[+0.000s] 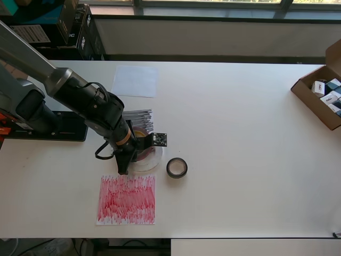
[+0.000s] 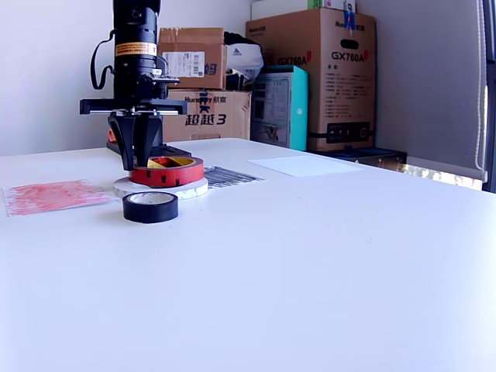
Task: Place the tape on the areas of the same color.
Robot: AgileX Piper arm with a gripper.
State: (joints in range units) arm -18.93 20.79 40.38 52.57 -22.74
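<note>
Glossily, the thin red roll (image 2: 166, 171) rests atop the wide white ring (image 2: 161, 188).

A white surface (image 1: 240, 133) fills both views. At the overhead view's right edge sits an open cardboard box (image 1: 319, 98) of small packets. Stacked cartons (image 2: 314, 74) stand beyond the surface's far side in the exterior view.

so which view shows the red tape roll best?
Exterior view: the red tape roll sits in plain sight on the white roll. In the overhead view the arm and gripper cover most of it.
</note>
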